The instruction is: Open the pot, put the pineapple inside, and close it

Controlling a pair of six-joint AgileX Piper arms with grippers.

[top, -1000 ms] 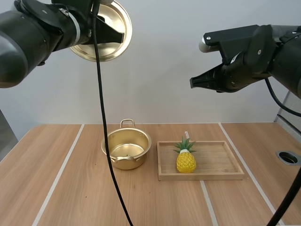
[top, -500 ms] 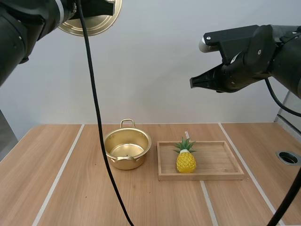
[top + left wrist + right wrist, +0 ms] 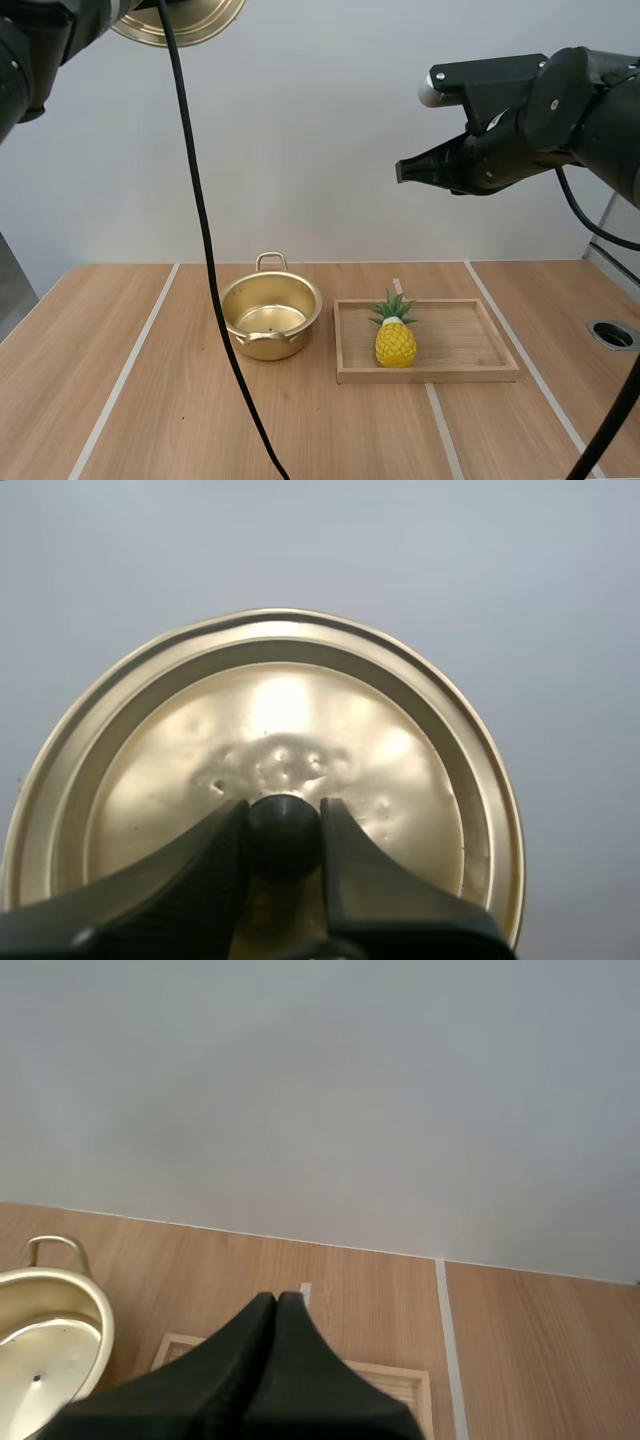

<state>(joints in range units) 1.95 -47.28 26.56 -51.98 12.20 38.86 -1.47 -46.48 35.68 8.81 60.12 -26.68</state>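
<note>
The open gold pot (image 3: 269,317) stands on the table left of the wooden tray (image 3: 470,369). A yellow pineapple (image 3: 395,337) with a green crown sits upright in the tray's left part. My left gripper (image 3: 284,832) is shut on the black knob (image 3: 284,832) of the gold lid (image 3: 262,770), held high up; the lid's rim (image 3: 180,22) shows at the high view's upper left. My right gripper (image 3: 401,172) hangs high above the tray, fingers together as one wedge (image 3: 276,1308). Below it the pot (image 3: 40,1330) and the tray's far edge (image 3: 405,1372) show.
A round dark hole (image 3: 613,334) is set into the table at the far right. Pale strips run along the wooden table top (image 3: 120,390). A plain grey wall stands behind.
My left arm has risen and moved left with the lid, which now sits mostly past the upper edge. My right gripper has shifted slightly left.
</note>
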